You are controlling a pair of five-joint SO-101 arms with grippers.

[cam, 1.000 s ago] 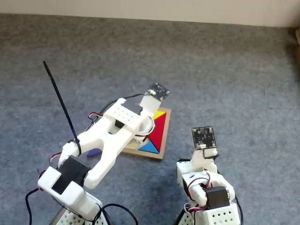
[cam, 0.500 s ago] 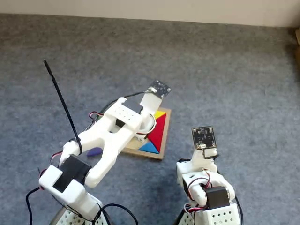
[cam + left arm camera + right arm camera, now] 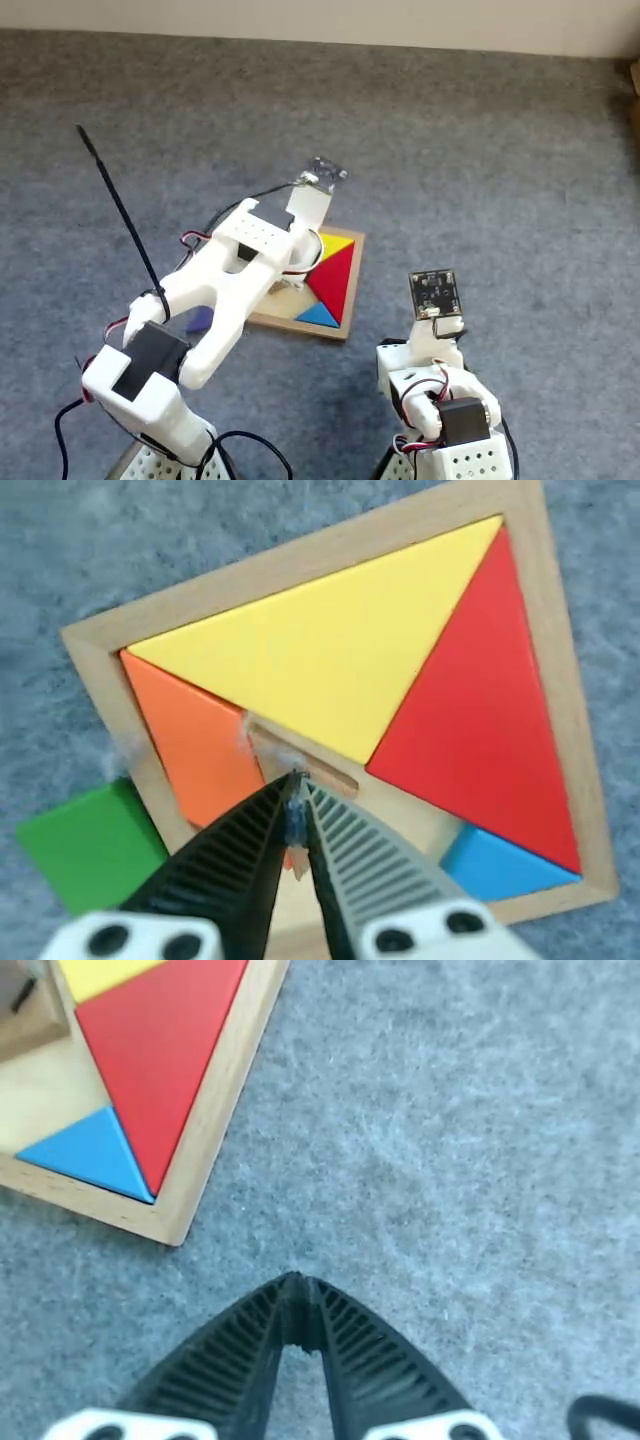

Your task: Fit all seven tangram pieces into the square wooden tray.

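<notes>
The square wooden tray (image 3: 300, 555) holds a large yellow triangle (image 3: 320, 660), a large red triangle (image 3: 480, 730), an orange piece (image 3: 200, 740) and a small blue triangle (image 3: 500, 865). Bare wood shows between them. A green piece (image 3: 85, 845) lies on the carpet just outside the tray's orange side. My left gripper (image 3: 297, 815) is shut, its tips over the bare wood beside the orange piece. A purple piece (image 3: 200, 320) lies on the carpet beside the left arm. My right gripper (image 3: 297, 1315) is shut over the carpet, a short way from the tray's corner (image 3: 215, 1140).
Grey carpet surrounds the tray (image 3: 340, 330). A thin black rod (image 3: 115, 200) sticks up from the left arm. The right arm (image 3: 435, 380) sits folded at the front right. Open carpet lies beyond and to the right of the tray.
The left arm has moved a little further out and turned slightly, uncovering slightly more of the tray's pieces and the purple piece. The right arm has kept still.
</notes>
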